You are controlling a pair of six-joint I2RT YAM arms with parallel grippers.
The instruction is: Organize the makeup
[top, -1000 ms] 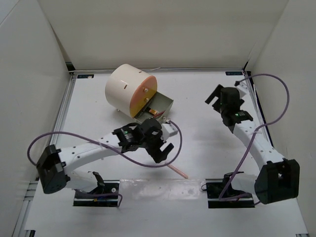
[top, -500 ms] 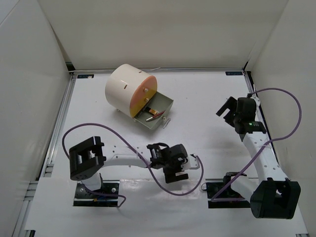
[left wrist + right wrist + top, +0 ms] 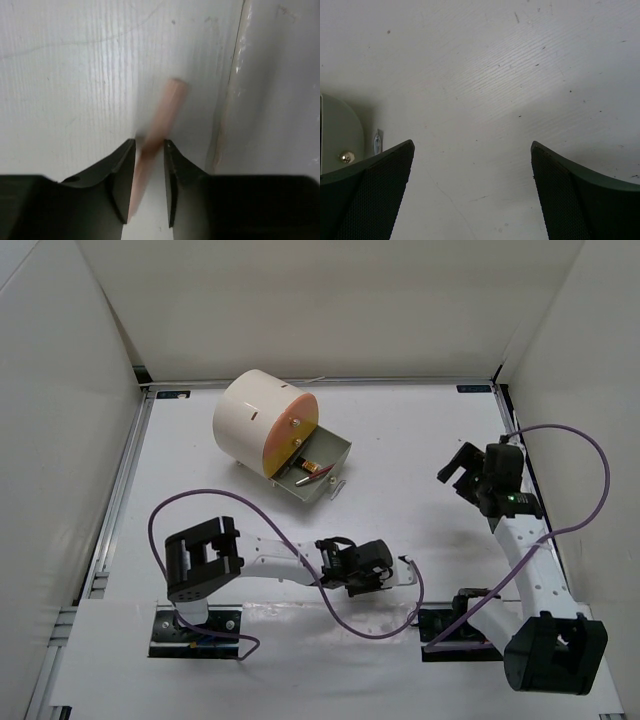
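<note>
Between the fingers of the left pincer point(image 3: 150, 144), low over the near edge of the table point(image 3: 65, 75), a pink pencil point(image 3: 162, 112) is seen. Both jaws are still closing towards its sides near its lower end, so the pencil is judged to be not yet gripped, with the blunt upper end pointing away along the table. The pencil is blurred in the wrist view, and whether it is lifted clear of the surface cannot be told.

Further out, on the right side of the table, the right pincer point(image 3: 471, 145) is held wide apart above bare surface, with nothing between its jaws.

At the back, a cream cylinder point(image 3: 262, 420) with an orange front is seen, and a grey drawer point(image 3: 335, 452) is pulled out from it, with a few small items inside.

The step in hand is judged to be the pick-up of the pencil. A lift and a carry to the open drawer would be called for next, with the long pencil turned so that it lies within the drawer's walls before release.
</note>
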